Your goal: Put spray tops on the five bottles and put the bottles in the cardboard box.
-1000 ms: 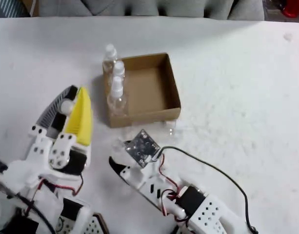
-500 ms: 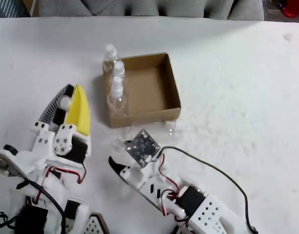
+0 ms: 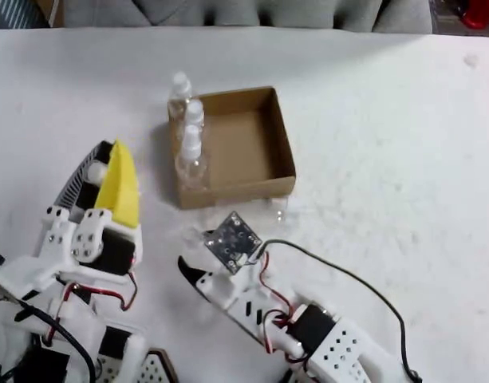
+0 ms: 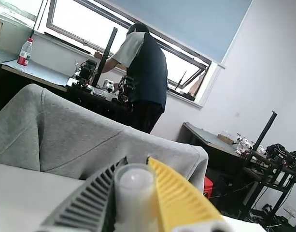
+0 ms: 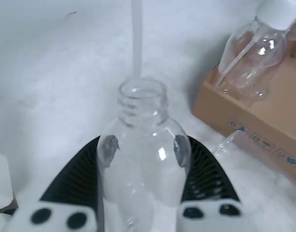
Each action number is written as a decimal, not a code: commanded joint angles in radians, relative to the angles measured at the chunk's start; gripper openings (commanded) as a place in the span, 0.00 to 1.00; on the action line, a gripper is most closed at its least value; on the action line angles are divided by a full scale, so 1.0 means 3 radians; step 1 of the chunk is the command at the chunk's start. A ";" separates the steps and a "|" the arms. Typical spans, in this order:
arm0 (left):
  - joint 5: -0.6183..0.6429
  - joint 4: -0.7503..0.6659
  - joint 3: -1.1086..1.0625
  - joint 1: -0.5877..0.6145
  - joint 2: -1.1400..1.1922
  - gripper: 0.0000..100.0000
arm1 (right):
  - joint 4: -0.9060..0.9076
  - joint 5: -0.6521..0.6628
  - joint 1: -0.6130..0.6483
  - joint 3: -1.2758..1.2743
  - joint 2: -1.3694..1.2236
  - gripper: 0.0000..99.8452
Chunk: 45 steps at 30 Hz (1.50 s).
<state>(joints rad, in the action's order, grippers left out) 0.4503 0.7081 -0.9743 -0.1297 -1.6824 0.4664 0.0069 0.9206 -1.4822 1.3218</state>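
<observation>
I judge the job a little past halfway. Three capped bottles [image 3: 194,118], each wearing a white spray top, stand in a row along the left wall of the cardboard box [image 3: 281,144]. I cannot tell whether they are inside it or just outside that wall. On the white worktop [image 3: 388,120] in front of the box, my right hand [image 5: 144,145] is clamped on a fourth bottle [image 5: 140,169], which is clear, with its threaded neck open and uncapped. A thin white tube [image 5: 136,38] shows just beyond that neck; I cannot tell what it belongs to. Out to the left of the box in the high view, my left hand [image 4: 135,169] grips a loose spray top [image 4: 133,191] between its grey and yellow fingers, well apart from the open bottle. As I read it, that top has yet to be seated on the neck and the bottle put in the box, and a fifth bottle needs the same.
</observation>
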 commanded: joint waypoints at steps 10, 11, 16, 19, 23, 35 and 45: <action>0.0061 0.0164 -0.0245 -0.0033 -0.0013 0.02 | -0.0074 -0.0026 0.0023 0.0128 0.0013 0.02; 0.0061 0.0256 -0.0245 -0.0110 -0.0013 0.02 | -0.0074 -0.0026 0.0023 0.0128 0.0013 0.02; 0.0061 0.0629 -0.0261 -0.0483 -0.0013 0.02 | -0.0074 -0.0026 0.0023 0.0128 0.0013 0.02; 0.0061 0.0829 -0.0266 -0.0570 -0.0013 0.02 | -0.0074 -0.0026 0.0023 0.0128 0.0013 0.02; 0.0061 0.0941 -0.0343 -0.0667 -0.0013 0.02 | -0.0074 -0.0026 0.0023 0.0128 0.0013 0.02; 0.0056 0.0716 -0.0859 -0.0703 -0.0381 0.02 | -0.0064 -0.0026 0.0023 0.0128 0.0013 0.02; 0.0041 0.0757 -0.0972 -0.0698 -0.0499 0.02 | -0.0049 0.0128 0.0018 0.0123 0.0013 0.02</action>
<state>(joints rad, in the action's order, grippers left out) 0.4565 0.9521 -1.2674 -0.3307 -1.8205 0.4664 0.0161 0.9268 -1.4822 1.3218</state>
